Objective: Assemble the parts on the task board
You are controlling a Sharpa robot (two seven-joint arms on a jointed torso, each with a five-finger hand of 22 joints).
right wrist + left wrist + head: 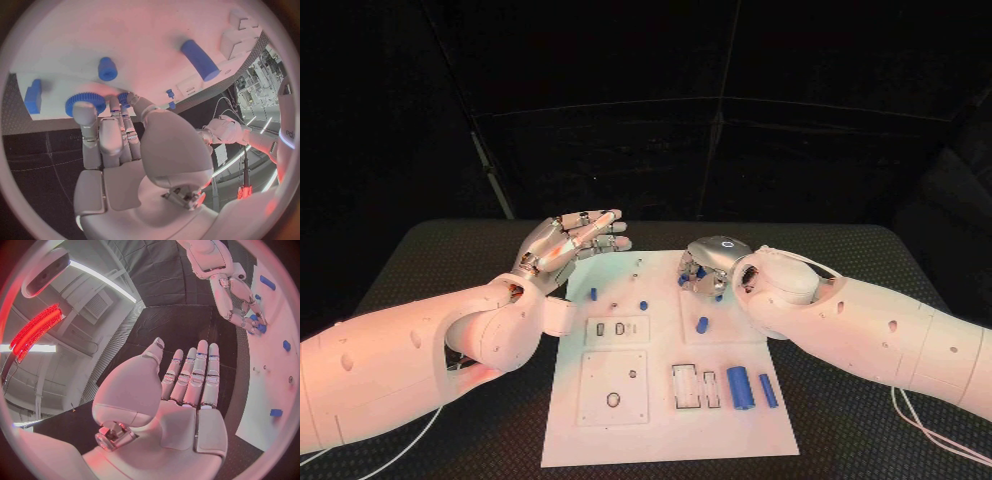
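backdrop: black curtain (pixel 733 150) | table (pixel 444 250): black | ceiling: strip light (pixel 103 279)

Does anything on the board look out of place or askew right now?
Nothing stands out. The blue parts lie or stand tidily on the task board. The right hand touches parts at the board's far edge; the left hand hovers flat and empty beside it.

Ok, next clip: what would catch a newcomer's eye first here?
The white board mid-table, dotted with blue parts. The right hand is down at its far end, fingers on a small blue part beside a blue gear. The left hand hovers flat and empty by the far left corner.
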